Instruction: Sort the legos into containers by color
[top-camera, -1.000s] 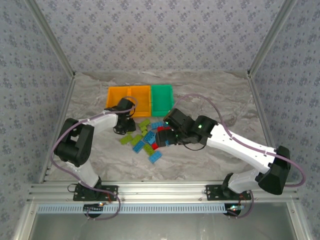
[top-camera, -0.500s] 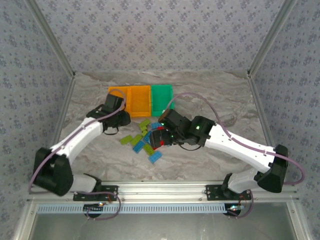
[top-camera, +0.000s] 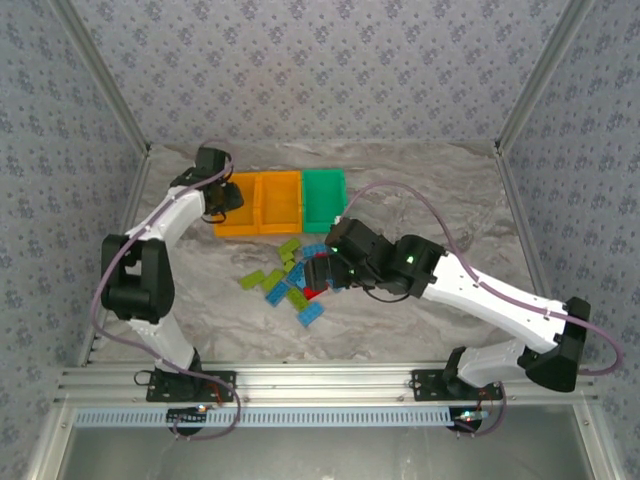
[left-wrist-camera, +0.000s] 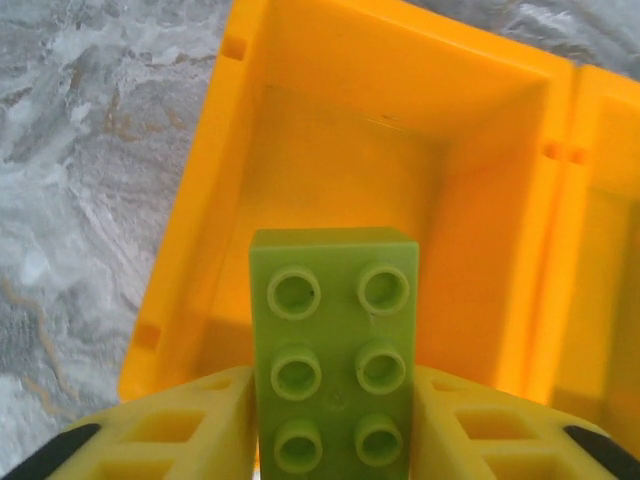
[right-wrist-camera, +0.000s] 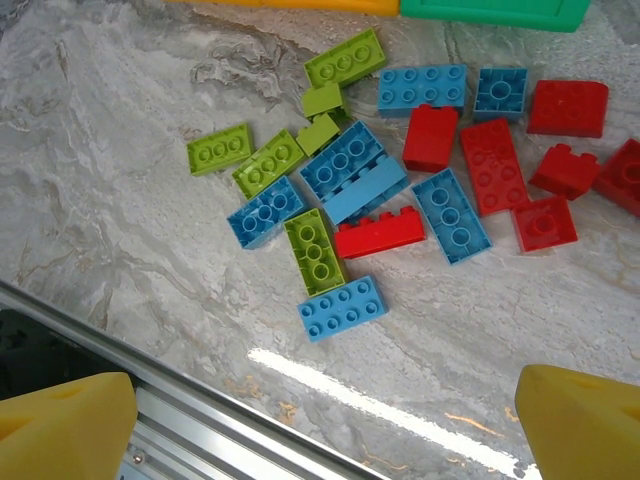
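Your left end effector pinches a lime green studded plastic brick, its long axis pointing into the leftmost orange plastic bin below.

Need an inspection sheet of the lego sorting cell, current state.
Surface: marbled grey tabletop, no spills seen.
Job's things: left orange bin, middle orange bin and green bin in a row at the back, no bricks seen inside; loose bricks in lime, blue and red piled at centre.
Clutter: nothing seen.
Grippers: left end effector shut on a lime green brick above the left orange bin; right end effector open above the pile.
Cables: purple cable loops off the right arm.
Surroundings: patterned walls; aluminium rail at the near edge.
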